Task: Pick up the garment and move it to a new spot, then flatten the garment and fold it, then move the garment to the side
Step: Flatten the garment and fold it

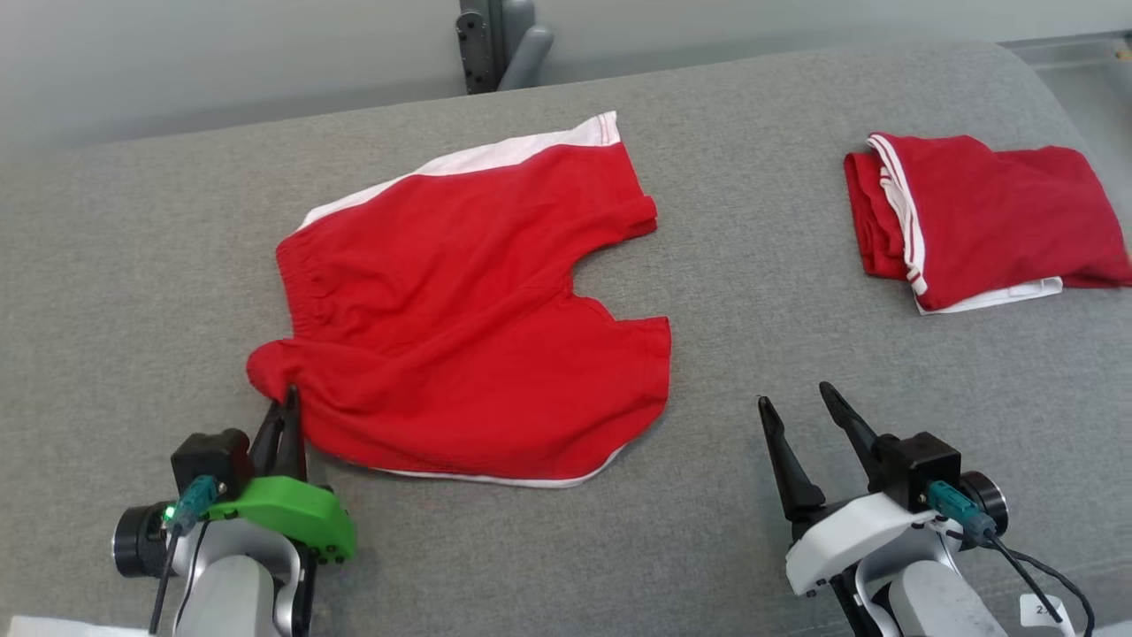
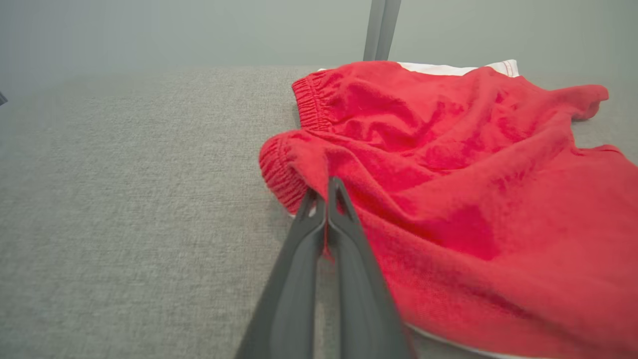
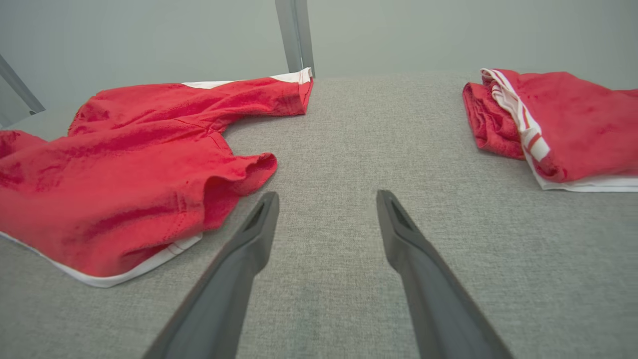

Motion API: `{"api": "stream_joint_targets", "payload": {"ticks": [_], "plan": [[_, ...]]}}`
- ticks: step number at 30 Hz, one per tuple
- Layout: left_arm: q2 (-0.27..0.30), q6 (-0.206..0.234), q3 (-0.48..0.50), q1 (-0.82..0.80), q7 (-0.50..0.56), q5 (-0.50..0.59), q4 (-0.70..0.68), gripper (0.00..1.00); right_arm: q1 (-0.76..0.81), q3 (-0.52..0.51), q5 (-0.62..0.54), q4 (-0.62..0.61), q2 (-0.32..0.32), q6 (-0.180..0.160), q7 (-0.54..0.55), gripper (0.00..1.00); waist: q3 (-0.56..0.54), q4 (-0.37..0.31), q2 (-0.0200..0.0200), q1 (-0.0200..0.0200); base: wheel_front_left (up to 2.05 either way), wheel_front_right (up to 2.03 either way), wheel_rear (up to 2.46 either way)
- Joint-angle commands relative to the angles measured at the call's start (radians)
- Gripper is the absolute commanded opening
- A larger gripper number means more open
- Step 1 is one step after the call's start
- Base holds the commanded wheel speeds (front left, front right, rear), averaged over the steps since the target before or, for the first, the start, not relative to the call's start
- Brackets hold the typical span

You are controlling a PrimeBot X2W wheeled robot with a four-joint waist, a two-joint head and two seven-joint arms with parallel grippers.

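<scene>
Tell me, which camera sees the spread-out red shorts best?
The head view: it looks down on the whole red shorts on the grey surface. The left wrist view shows the waistband corner close up, pinched by the left gripper. The right wrist view shows the leg openings, partly cropped.

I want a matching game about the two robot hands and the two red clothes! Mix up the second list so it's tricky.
Things
1. left gripper
2. right gripper
3. red shorts
4. folded garment

States
A. folded up, at the far right of the grey surface
B. pinched shut on a waistband corner
C. wide open, holding nothing, above bare grey
D. spread out in the middle

Pairs: 1-B, 2-C, 3-D, 4-A
</scene>
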Motion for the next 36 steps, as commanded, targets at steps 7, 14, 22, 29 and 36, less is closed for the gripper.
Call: {"api": "stream_joint_targets", "payload": {"ticks": [7, 14, 22, 29, 36], "plan": [[0.028, 0.056, 0.03, -0.147, 0.0, 0.035, 0.139, 0.0, -0.025, 0.006, 0.013, -0.004, -0.002, -0.001, -0.003, 1.0, 0.066, -0.117, 0.0, 0.0, 0.0, 0.0, 0.0], [0.028, 0.066, 0.02, -0.225, 0.0, 0.05, 0.254, 1.0, -0.034, 0.013, 0.017, -0.001, -0.001, -0.001, -0.003, 1.0, 0.067, -0.129, 0.0, 0.0, 0.0, 0.0, 0.0], [0.008, 0.049, 0.038, -0.161, 0.0, 0.034, 0.173, 1.0, -0.016, 0.03, 0.024, 0.014, -0.001, -0.001, -0.003, 1.0, 0.005, -0.048, 0.0, 0.0, 0.0, 0.0, 0.0], [-0.004, 0.032, 0.045, -0.058, 0.0, 0.02, 0.022, 1.0, 0.013, 0.043, 0.03, 0.033, -0.002, -0.001, -0.003, 1.0, -0.047, 0.054, 0.0, 0.0, 0.0, 0.0, 0.0], [-0.008, 0.036, 0.009, 0.075, 0.0, -0.027, -0.128, 1.0, 0.008, 0.065, 0.04, 0.05, -0.002, -0.001, -0.003, 1.0, -0.054, 0.146, 0.0, 0.0, 0.0, 0.0, 0.0]]}}
